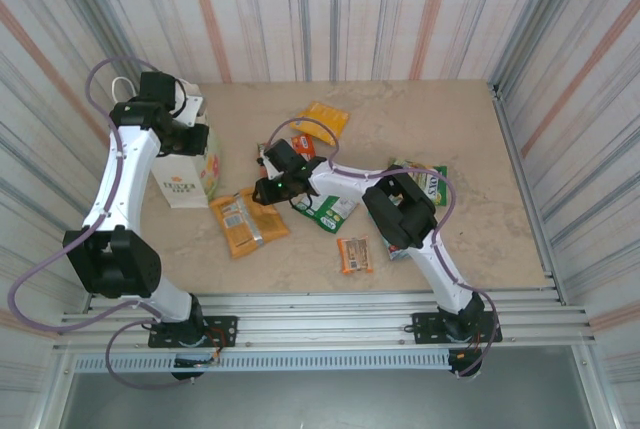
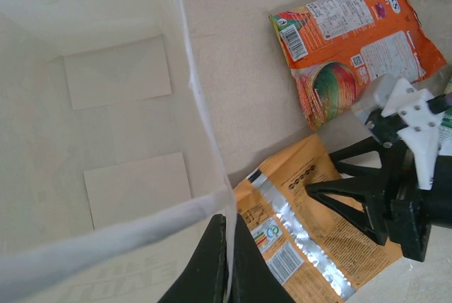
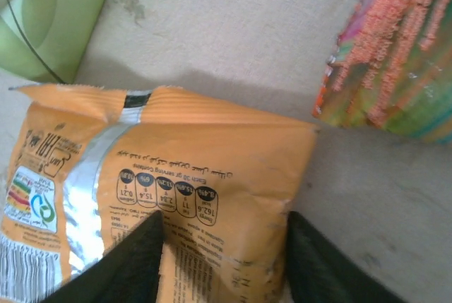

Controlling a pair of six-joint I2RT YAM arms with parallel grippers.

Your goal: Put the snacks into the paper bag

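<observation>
Closing on the orange packet (image 1: 248,221) is the step in hand, as I judge it. In the top view you see the right gripper (image 1: 270,187) hanging over that packet's far end, just beside the paper bag (image 1: 188,177); the bag stands upright near the tabletop's left edge with the left gripper (image 1: 185,134) at its rim; the other snacks lie from the middle toward the right edge, the tiny orange bar pack (image 1: 355,254) closest to the near edge; you cannot tell either arm's jaws here.

From the left wrist you look down into the bag's mouth, with no packet in the part that shows; the left gripper (image 2: 226,246) has its jaws together, clamped on the rim, so pinch firmly and hold the mouth wide; the right gripper (image 2: 321,174) shows side-on, jaws spread over the orange packet (image 2: 296,239); the red-orange packet (image 2: 353,42) lies beyond.

The right wrist gives you what the others lack: the fingers (image 3: 134,268) stand apart astride the packet's edge, one over the printed face, the other just outside. Lower gently, catch a raised fold or the crimped end, squeeze slowly since shiny film may slip, then lift above the rim before crossing.
</observation>
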